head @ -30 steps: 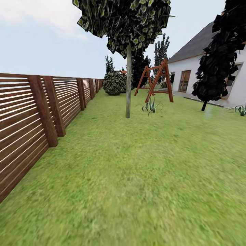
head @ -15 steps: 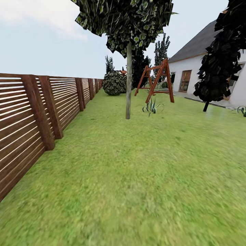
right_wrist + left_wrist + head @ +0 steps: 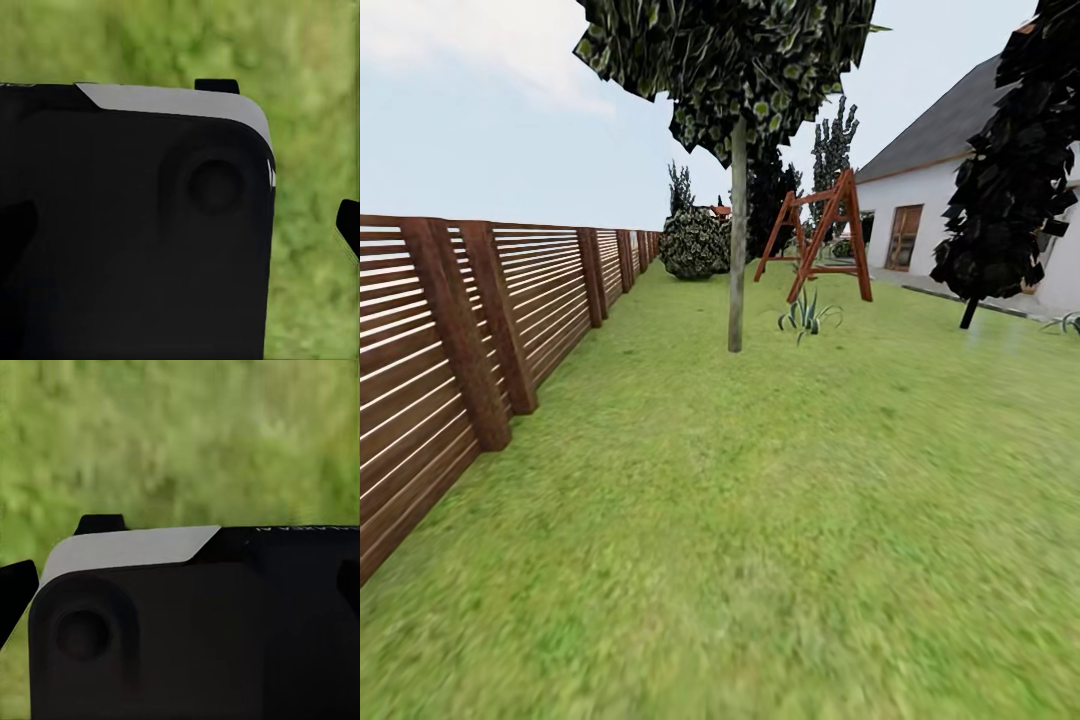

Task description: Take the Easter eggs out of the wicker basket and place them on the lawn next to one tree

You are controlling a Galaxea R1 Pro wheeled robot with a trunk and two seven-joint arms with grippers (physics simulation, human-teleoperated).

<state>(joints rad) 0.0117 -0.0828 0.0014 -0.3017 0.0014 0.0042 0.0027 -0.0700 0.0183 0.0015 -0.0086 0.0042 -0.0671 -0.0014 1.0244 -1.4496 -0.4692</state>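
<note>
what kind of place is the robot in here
A simulated back garden beside a house: a wide green lawn, a brown slatted wooden fence along one side, a slim-trunked tree, and a red wooden swing frame near the white house.

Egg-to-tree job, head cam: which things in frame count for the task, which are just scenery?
Task-relevant:
- bright green mottled lawn
- slim pale-trunked tree with a dark blocky leaf crown

Scenery:
- brown horizontal-slat wooden fence
- red-brown wooden A-frame swing
- white house with a grey roof
- black conifer
- spiky green plant
- round leafy bush
</note>
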